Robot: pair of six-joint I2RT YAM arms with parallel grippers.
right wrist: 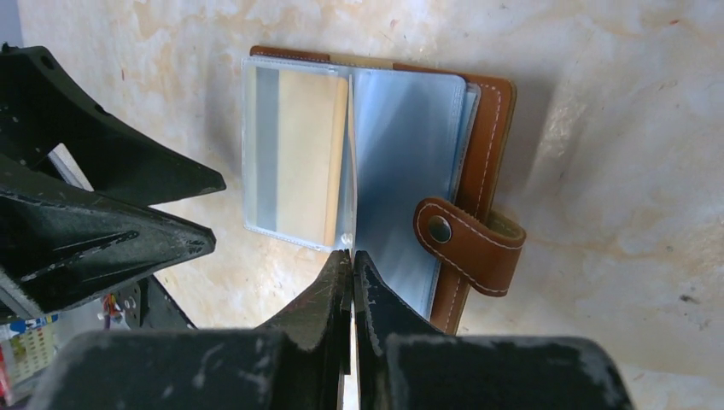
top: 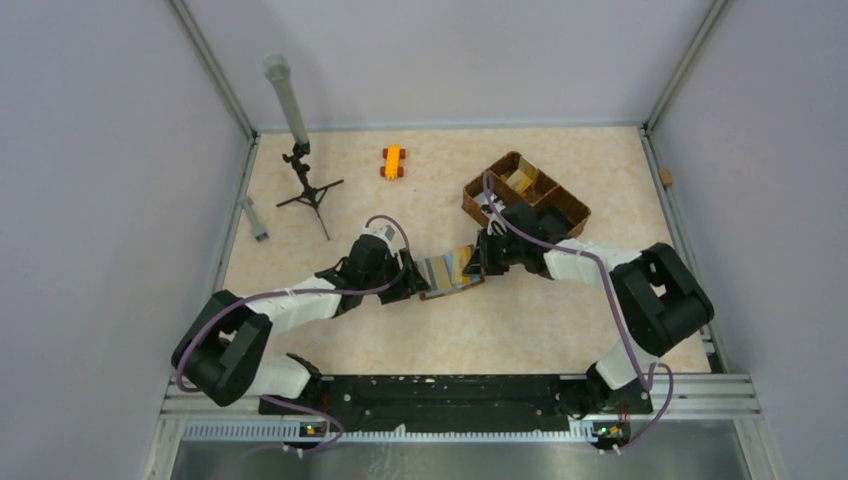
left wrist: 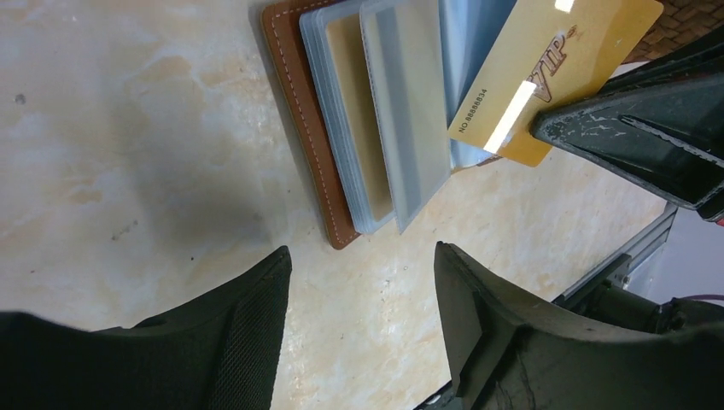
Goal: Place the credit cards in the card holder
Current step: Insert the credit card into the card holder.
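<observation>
Gold card [left wrist: 555, 73] lettering shows from left wrist only.

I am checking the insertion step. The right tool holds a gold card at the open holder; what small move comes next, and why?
Probably ease the gold card into a clear sleeve of the card holder: the right tool is shut on it, most of the card shows outside the sleeves, and the left tool hangs open.

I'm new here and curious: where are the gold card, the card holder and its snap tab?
gold card [left wrist: 555, 64]: left wrist view, printed face.
card holder [left wrist: 294, 120]: left wrist view, brown leather edge.
snap tab [right wrist: 474, 252]: right wrist view, leather beside the stud.
</observation>
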